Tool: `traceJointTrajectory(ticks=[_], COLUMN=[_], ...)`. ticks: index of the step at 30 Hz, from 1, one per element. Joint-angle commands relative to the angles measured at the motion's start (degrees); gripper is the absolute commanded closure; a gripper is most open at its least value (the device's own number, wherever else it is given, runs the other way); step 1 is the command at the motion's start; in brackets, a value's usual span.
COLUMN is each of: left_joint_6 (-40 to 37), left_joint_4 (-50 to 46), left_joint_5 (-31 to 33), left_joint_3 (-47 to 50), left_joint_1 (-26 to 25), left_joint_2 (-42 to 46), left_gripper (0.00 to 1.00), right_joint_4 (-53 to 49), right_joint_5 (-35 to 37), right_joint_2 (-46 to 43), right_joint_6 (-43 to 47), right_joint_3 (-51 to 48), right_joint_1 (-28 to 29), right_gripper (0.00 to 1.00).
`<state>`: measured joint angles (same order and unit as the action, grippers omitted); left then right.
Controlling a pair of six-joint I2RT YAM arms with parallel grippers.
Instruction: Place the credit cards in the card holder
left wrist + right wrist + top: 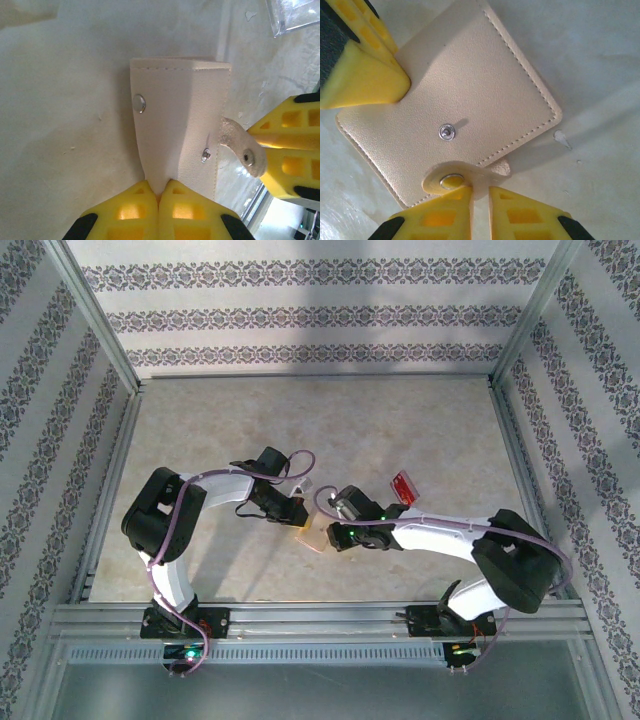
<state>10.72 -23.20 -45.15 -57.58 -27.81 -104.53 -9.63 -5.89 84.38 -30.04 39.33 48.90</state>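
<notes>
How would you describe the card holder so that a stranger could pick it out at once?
Find the marbled table; near its middle sits the card holder. It is tan and stitched, with a snap tab, unlike the bright red card nearby.

Top cam: fixed high, behind the arm bases, tilted down and forward over the desk (250, 440). Widest and farthest view. Bases sit at the near edge, papered walls left, right and far.

Left wrist cam: rides the left arm and looks along its own claw (159, 192), fingers at frame bottom. Very close, facing the card holder's flat face, with the right claw (272, 148) in at the right.

Right wrist cam: same mounting, own fingers at frame bottom. Close range, looks nearly straight down on the holder's flat face, left claw in the top-left corner.

Overlap: all three cover the holder at desk centre, and each wrist cam catches the opposite claw.
</notes>
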Motion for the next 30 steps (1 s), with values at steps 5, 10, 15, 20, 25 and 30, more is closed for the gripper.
traceJointTrajectory(ticks=[5, 10, 15, 20, 25, 30], left_joint_6=[-0.94, -0.96, -0.96, -0.92, -0.96, -1.05], left_joint_4=[-2.65, -2.64, -2.55, -2.44, -2.53, -2.51], left_joint_5=[2.46, 2.47, 2.46, 2.49, 2.57, 2.62], left_joint_3=[-0.29, -0.19, -0.1, 0.0, -0.1, -0.05], left_joint_1=[-1.37, -1.37, -1.4, -1.37, -1.37, -1.37], left_joint_2=[-1.46, -1.37, -1.08, -1.02, -1.08, -1.0], left_gripper=[1.0, 1.0, 1.0, 1.0, 1.0, 1.0], right_joint_4=[3.72, 6.19, 6.46, 6.1, 3.32, 2.51], right_joint_5=[0.31, -0.13, 1.51, 0.36, -1.73, -2.18], right_joint_2=[2.46, 4.4, 4.66, 4.31, 4.74, 4.22], right_joint_6=[-1.48, -2.57, -3.31, -3.36, -2.36, -2.39], right_joint_3=[2.09, 2.2, 1.89, 2.19, 3.43, 2.36], right_joint_1=[0.4, 0.53, 0.57, 0.67, 0.93, 0.93], right_gripper=[0.85, 0.85, 0.86, 0.86, 0.86, 0.86])
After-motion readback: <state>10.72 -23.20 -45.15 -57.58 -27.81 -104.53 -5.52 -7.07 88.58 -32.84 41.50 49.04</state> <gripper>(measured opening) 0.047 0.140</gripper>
